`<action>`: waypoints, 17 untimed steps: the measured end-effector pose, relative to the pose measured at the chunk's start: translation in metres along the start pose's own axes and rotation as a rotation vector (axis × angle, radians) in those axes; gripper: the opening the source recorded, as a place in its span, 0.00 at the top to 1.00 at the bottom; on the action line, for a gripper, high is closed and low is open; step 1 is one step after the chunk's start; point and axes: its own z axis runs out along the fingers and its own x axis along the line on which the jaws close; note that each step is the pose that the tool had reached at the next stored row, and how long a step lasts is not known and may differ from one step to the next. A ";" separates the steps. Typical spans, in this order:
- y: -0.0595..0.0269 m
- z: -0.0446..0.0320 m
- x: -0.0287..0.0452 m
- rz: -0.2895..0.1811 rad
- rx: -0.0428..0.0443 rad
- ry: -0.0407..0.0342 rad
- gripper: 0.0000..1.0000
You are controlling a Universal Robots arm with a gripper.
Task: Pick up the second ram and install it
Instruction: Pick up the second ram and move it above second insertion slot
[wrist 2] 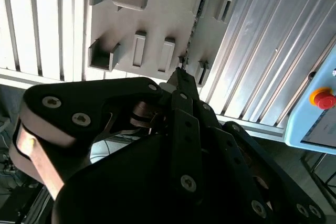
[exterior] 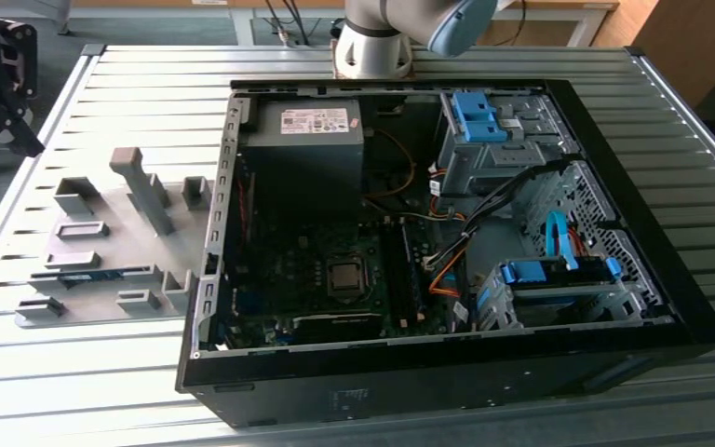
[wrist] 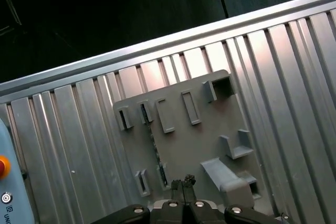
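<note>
One stick, the second ram (exterior: 89,276), sits in the grey holder (exterior: 115,237). Above hangs the end effector (wrist: 184,181), jaws together, empty.

one ram stick (exterior: 90,276), two blue drive clips (exterior: 479,116) (exterior: 560,271), one pc case (exterior: 457,382), one holder plate (exterior: 115,244).

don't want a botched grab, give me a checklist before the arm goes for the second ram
1. Ram sitting in the holder: ok.
2. Gripper empty: ok, nothing between its tips.
3. Jaws open for a grab: not ok, shut.
4. Gripper lined up on the ram: not ok, it hangs above the holder, off to the ram's side and apart from it.
5. Free slot in the case: cannot tell.
</note>
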 end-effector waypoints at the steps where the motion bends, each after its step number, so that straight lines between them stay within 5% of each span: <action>1: 0.0000 0.0000 0.0000 -0.005 0.0000 0.0002 0.90; 17: 0.0000 0.0000 0.0000 -0.048 -0.0004 0.0020 0.90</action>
